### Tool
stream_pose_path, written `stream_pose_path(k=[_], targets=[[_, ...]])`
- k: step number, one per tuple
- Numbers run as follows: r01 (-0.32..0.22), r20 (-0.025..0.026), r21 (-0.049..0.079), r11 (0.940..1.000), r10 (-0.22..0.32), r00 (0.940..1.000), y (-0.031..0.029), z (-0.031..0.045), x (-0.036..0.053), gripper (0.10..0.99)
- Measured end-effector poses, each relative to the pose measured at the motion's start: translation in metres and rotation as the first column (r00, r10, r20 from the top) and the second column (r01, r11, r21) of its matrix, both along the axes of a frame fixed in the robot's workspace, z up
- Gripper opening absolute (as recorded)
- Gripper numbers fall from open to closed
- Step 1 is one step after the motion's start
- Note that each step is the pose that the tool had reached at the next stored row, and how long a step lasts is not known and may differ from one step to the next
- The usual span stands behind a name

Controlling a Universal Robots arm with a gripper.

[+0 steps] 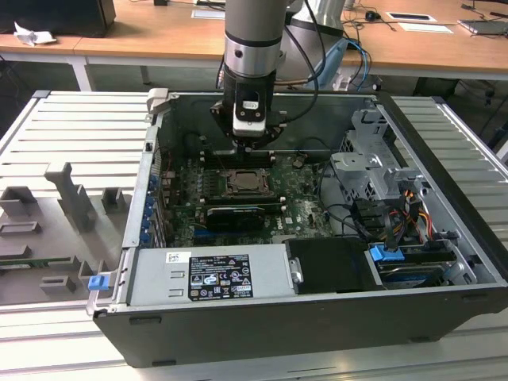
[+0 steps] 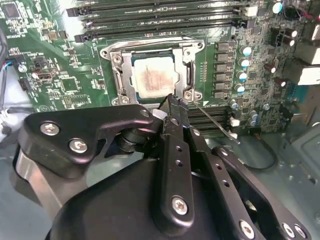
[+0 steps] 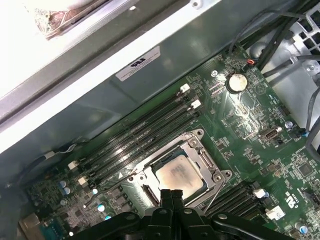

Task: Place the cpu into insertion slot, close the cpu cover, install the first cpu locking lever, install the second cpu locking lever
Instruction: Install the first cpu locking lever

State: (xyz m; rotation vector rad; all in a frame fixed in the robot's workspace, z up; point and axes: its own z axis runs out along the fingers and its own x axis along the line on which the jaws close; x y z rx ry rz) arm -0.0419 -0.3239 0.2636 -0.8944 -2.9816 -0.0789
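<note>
You have the cpu [image 2: 155, 77] in the insertion slot [image 2: 107, 52], cpu cover [image 2: 127, 80] down. One locking lever [image 2: 212, 121] looks unlatched beside your gripper [image 2: 170, 100], its fingers pinched together.

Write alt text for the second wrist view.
The gripper, shut, points its tip at a corner of the insertion slot, where the cpu lies under the windowed cpu cover. Black memory slots run beyond on the green circuit board.

Your arm [image 1: 252, 40] stands vertical, wrist pointing straight down over the socket [image 2: 116, 80]. The gripper [image 1: 252, 144] sits at the socket's edge, fingers [image 3: 166, 200] pressed together, nothing visible between them.
</note>
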Motion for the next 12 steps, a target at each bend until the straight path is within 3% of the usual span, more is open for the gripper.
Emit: stream_pose_path(k=[8,12], targets=[[-0.095,0.0000,0.000,0.9954,0.095,0.9954,0.0000,0.0000,0.0000,0.106],[-0.144,0.0000,0.000,0.9896,0.144,0.9896,0.0000,0.0000,0.0000,0.106]])
